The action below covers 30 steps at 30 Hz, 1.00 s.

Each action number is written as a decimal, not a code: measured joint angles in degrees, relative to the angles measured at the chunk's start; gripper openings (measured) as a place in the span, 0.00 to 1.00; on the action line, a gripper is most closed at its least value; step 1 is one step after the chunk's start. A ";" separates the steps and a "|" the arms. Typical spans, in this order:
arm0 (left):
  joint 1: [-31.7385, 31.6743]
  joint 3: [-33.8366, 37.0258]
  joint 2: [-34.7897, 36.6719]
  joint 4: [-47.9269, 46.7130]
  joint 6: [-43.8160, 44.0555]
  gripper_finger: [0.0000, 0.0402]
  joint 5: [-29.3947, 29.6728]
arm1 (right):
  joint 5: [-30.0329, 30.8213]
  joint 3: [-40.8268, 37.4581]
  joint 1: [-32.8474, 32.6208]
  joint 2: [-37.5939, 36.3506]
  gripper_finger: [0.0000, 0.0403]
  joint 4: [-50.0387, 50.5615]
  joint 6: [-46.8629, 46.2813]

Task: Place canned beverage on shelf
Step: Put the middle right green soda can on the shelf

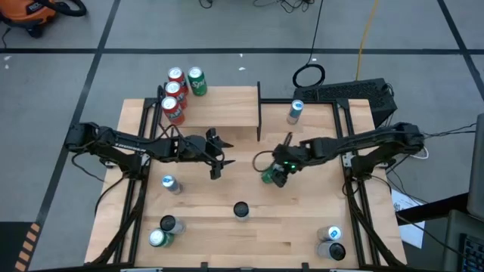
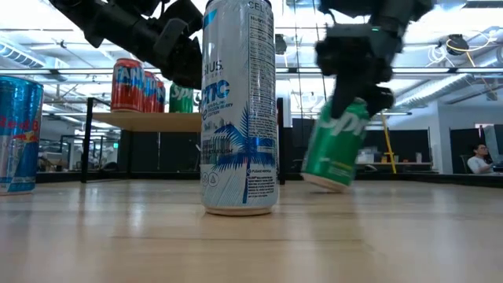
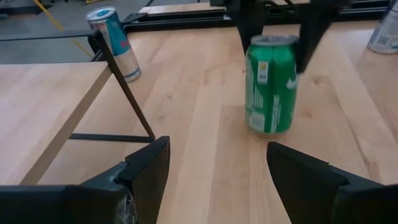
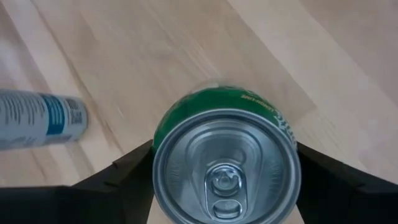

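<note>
A green soda can [image 1: 271, 176] sits in my right gripper [image 1: 278, 168], mid-table, right of centre. It shows tilted in the low view [image 2: 338, 149]. The shelf [image 1: 223, 107], a light-wood board with black uprights, stands at the far middle. It bears three red cans [image 1: 173, 98] and a green one [image 1: 197, 81] at its left end. My left gripper [image 1: 219, 156] is open and empty, in front of the shelf and left of the held can. In the left wrist view [image 3: 217, 180] its fingers frame that can [image 3: 272, 84] from a distance. My right gripper pinches the green can between its two fingers by its upper sides [image 4: 163, 138], just below the top rim. The fingers [image 4: 134, 167] come from above, pointing down. The can is tilted. I cannot tell whether its bottom edge [image 2: 324, 182] touches the table.
A tall white can [image 1: 240, 210] stands near the front middle, close in the low view [image 2: 240, 102]. A blue-and-silver can [image 1: 295, 112] stands right of the shelf. More cans stand at the left [image 1: 170, 183], front left [image 1: 160, 233] and front right [image 1: 333, 243].
</note>
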<state>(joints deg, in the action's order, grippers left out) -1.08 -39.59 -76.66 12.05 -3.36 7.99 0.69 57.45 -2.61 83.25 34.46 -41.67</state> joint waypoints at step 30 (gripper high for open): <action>2.78 -0.08 -1.69 1.48 3.08 0.67 0.81 | 5.47 30.75 0.79 17.16 0.96 12.44 14.78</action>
<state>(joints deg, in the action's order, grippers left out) 1.69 -39.67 -78.35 13.54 -0.27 8.80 6.16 88.20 -1.82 100.42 46.90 -26.89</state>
